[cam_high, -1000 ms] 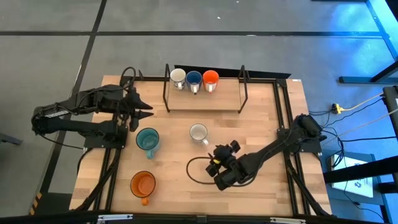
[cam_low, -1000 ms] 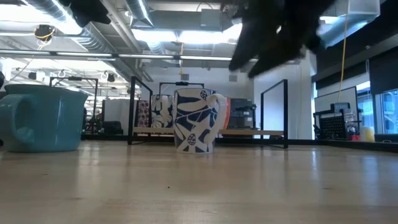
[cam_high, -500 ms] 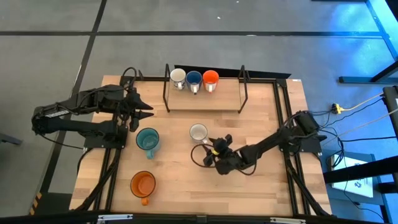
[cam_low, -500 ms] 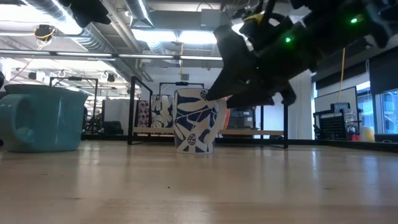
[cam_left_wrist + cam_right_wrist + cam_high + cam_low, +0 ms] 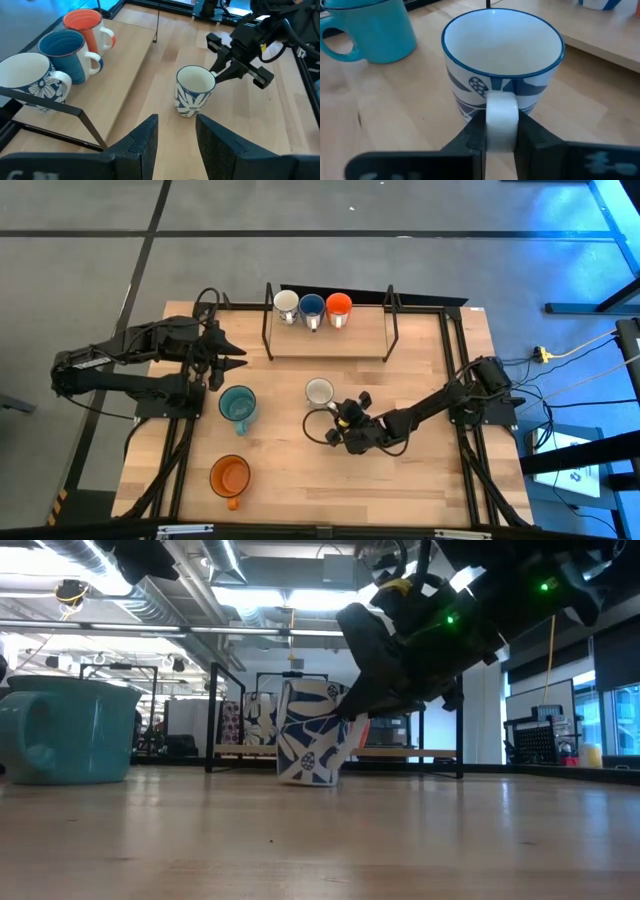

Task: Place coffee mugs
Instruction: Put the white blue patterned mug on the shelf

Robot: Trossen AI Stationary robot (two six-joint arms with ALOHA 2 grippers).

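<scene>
- Mug, white with blue print [image 5: 319,392], sits right in front of right gripper [image 5: 500,131], handle pinched between its fingers, already tilted.
- Thin handle grip: mug could swing, slip or tip once lifted.
- Left gripper [image 5: 176,134] idles, jaws apart.

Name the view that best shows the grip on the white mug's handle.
The right wrist view: the right gripper pinches the white mug's handle between its fingers. The low view shows that mug tilted, handle hidden. The high and left wrist views show the contact only from afar.
</scene>
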